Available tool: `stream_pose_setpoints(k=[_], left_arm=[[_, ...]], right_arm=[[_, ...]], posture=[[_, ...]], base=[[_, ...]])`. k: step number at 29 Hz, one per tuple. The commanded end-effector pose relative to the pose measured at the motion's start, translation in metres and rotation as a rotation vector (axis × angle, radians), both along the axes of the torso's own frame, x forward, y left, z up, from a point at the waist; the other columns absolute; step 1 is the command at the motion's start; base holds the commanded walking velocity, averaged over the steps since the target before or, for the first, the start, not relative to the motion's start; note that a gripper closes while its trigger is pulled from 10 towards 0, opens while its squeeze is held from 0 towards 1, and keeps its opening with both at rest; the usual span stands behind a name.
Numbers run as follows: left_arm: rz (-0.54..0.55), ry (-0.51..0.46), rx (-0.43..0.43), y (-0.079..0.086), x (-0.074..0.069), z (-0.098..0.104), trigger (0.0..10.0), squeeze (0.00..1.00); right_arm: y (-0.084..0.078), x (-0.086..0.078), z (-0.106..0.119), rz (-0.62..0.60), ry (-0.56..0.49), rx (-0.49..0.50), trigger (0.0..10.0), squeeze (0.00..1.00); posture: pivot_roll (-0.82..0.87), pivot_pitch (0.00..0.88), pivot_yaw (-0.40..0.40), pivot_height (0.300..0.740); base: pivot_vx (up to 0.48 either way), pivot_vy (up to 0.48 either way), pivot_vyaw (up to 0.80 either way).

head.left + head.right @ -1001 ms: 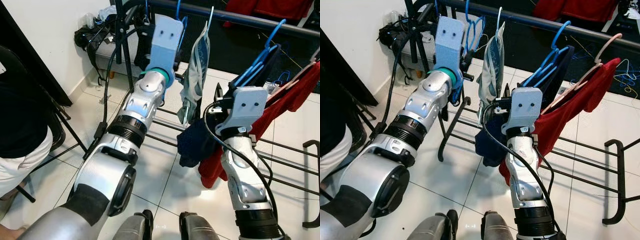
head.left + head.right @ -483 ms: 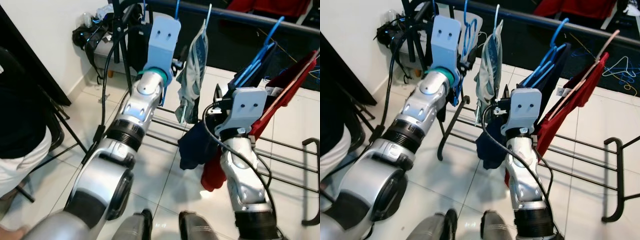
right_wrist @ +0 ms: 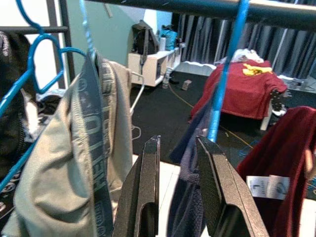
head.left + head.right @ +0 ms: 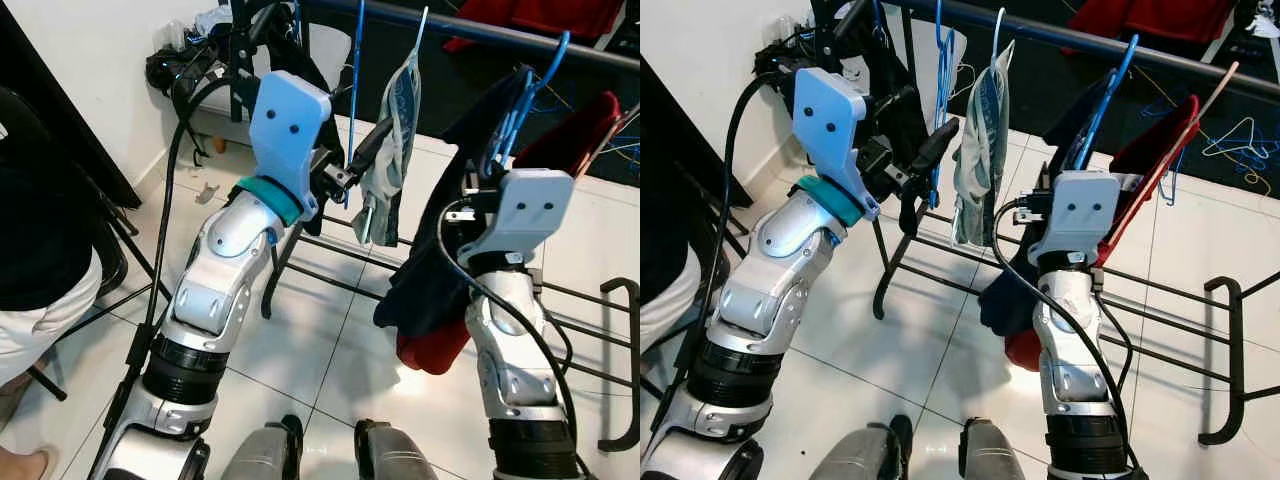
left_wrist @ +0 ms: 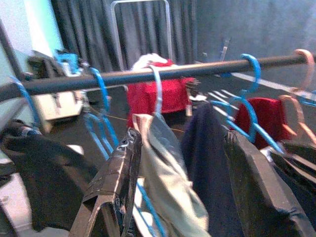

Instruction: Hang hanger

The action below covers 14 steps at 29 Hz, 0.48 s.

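A blue hanger [image 4: 520, 100] carrying a dark navy garment [image 4: 430, 270] hangs from the dark rail [image 4: 470, 30] of the clothes rack. Its hook [image 5: 253, 66] seems curled over the rail. My right gripper [image 3: 177, 140] is open at the blue hanger just below the hook, with its wrist block [image 4: 530, 205] hiding the fingers in the head views. My left gripper [image 4: 930, 175] stands open a little in front of the rail, empty. It faces grey shorts [image 4: 392, 140] on a white hanger and an empty blue hanger [image 4: 943, 70].
A red garment [image 4: 585, 135] on a pink hanger hangs right of the navy one. A black garment [image 4: 895, 90] hangs at the rail's left end. The rack's low bars [image 4: 585, 335] cross the tiled floor. A person [image 4: 40, 250] sits at the left. Bags and cables [image 4: 180, 70] lie by the wall.
The right gripper has shifted a little to the right, still open. The left arm has drawn back from the rail, and its open fingers now show.
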<state>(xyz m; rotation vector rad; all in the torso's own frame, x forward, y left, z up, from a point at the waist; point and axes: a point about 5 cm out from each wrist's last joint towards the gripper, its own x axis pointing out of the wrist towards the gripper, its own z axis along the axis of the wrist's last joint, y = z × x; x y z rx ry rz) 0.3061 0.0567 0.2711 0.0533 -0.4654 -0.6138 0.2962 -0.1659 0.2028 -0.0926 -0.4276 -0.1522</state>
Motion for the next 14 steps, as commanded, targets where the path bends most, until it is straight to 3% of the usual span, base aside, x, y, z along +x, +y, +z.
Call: stream_pose_setpoints(k=[1, 6, 7, 8, 9, 14], left_arm=[[-0.015, 0.011, -0.004, -0.003, -0.004, -0.003, 10.0, 0.0], [-0.023, 0.02, -0.026, -0.012, -0.007, -0.003, 10.0, 0.0], [-0.029, 0.019, -0.027, -0.016, -0.008, -0.003, 10.0, 0.0], [-0.029, 0.019, -0.027, -0.016, -0.008, -0.003, 10.0, 0.0], [-0.038, 0.022, -0.021, -0.018, -0.012, -0.002, 10.0, 0.0], [-0.051, 0.02, -0.009, -0.02, -0.015, -0.002, 10.0, 0.0]], right_arm=[[0.001, -0.004, 0.002, -0.002, -0.011, 0.009, 10.0, 0.0], [0.0, -0.01, 0.007, -0.043, -0.046, 0.013, 10.0, 0.0], [-0.005, -0.01, 0.009, -0.073, -0.052, 0.016, 10.0, 0.75], [-0.005, -0.01, 0.009, -0.073, -0.052, 0.016, 10.0, 0.75], [-0.008, -0.011, 0.01, -0.094, -0.053, 0.018, 10.0, 1.0], [-0.014, -0.003, 0.011, -0.096, -0.037, 0.043, 10.0, 1.0]], posture=[[-0.1, 0.175, 0.09, 0.74], [-0.11, 0.174, 0.091, 0.74], [-0.12, 0.173, 0.097, 0.74], [-0.12, 0.173, 0.097, 0.74], [-0.12, 0.173, 0.1, 0.74], [-0.12, 0.17, 0.099, 0.74]], base=[[0.0, 0.0, 0.0], [0.0, 0.0, 0.0], [0.0, 0.0, 0.0], [0.0, 0.0, 0.0], [0.0, 0.0, 0.0], [0.0, 0.0, 0.0]])
